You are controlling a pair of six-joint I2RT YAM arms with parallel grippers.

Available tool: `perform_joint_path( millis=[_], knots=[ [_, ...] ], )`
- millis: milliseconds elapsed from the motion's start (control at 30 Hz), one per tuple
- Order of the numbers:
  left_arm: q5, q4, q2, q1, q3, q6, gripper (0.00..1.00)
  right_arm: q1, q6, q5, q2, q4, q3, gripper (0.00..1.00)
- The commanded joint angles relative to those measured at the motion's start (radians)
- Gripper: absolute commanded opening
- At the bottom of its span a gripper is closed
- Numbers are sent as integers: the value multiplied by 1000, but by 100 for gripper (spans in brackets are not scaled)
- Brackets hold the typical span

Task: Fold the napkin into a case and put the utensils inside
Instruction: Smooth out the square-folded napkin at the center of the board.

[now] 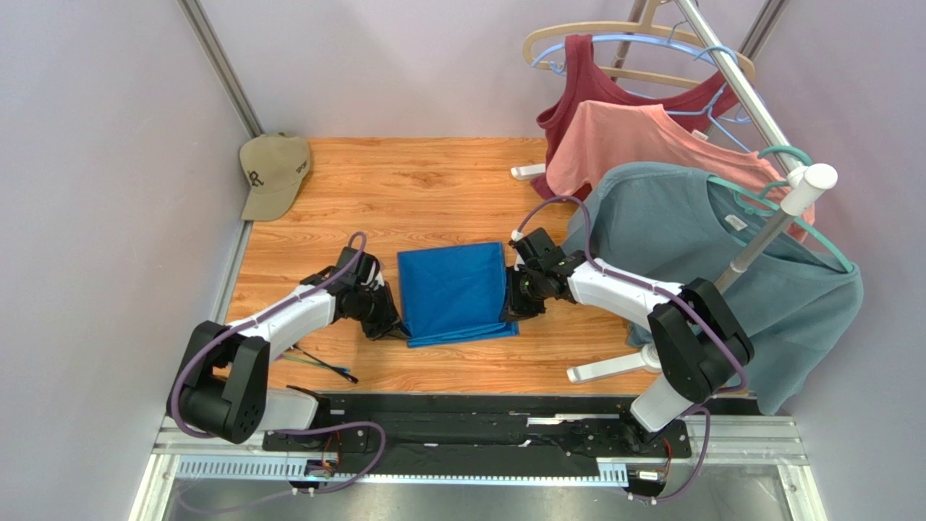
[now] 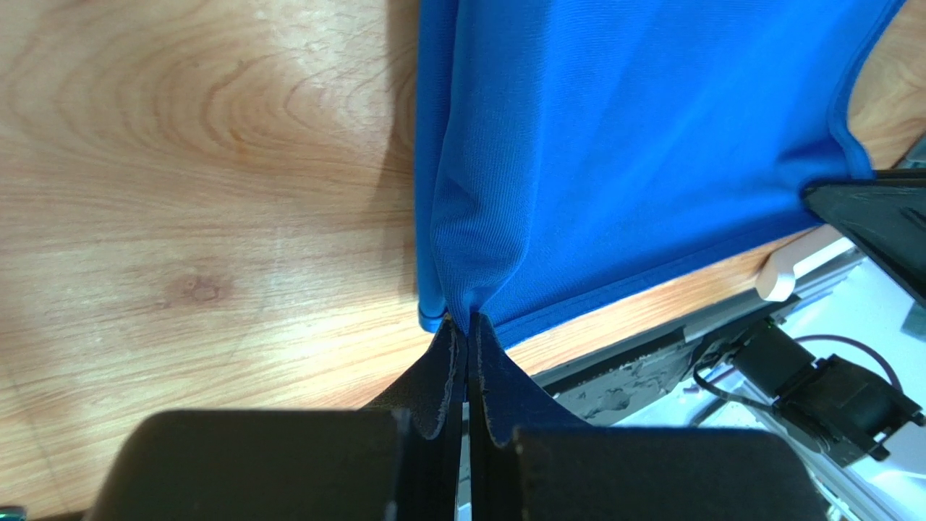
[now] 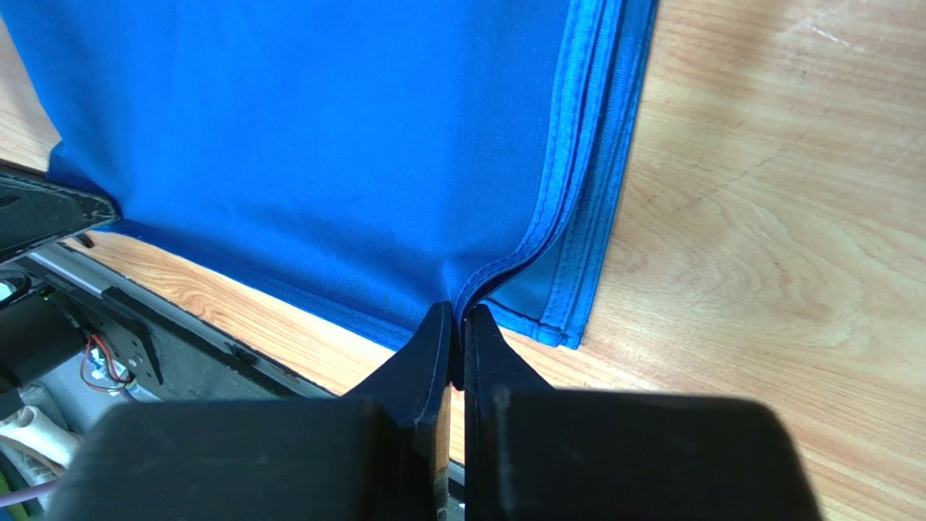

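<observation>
Napkin lies on the table between the two grippers, spanning the gap from one pair of fingers to the other.

Left gripper is clenched on the cloth at its near left corner. The fingers are pressed together with a bunched fold of blue fabric pinched at their tips, and the cloth fans out ahead of them.

Right gripper is likewise clamped on the near right corner, its tips closed over a hemmed edge. Just right of those tips several hemmed edges lie stacked one on another, so the cloth is in more than one layer there.

At both pinches the top layer rises off the wood toward the tips. A lower blue strip shows on the table beneath the near edge. In the left wrist view the right gripper's dark tip shows ahead and to the right of the left fingers, at the cloth's other near corner.

Utensils lie on the table behind and outboard of the left fingers, beside the left arm, well apart from the napkin and from both grippers.

Cap sits at the far left corner, well beyond the left fingers. Rack with hung shirts stands beyond and right of the right fingers. The T-shirt hangs nearest, above the right arm.
</observation>
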Motion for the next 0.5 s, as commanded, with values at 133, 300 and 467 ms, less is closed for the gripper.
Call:
perform_joint_path(
  millis=[133,300,467],
  knots=[
    [23,46,23,5,-16,11,0,-13,2,87,-12,-2,-40,0],
    [38,66,58,5,-20,16,0,-13,5,91,-15,-2,-33,0],
    [41,82,72,5,-36,17,0,-16,5,108,-29,-13,-30,0]
  ],
)
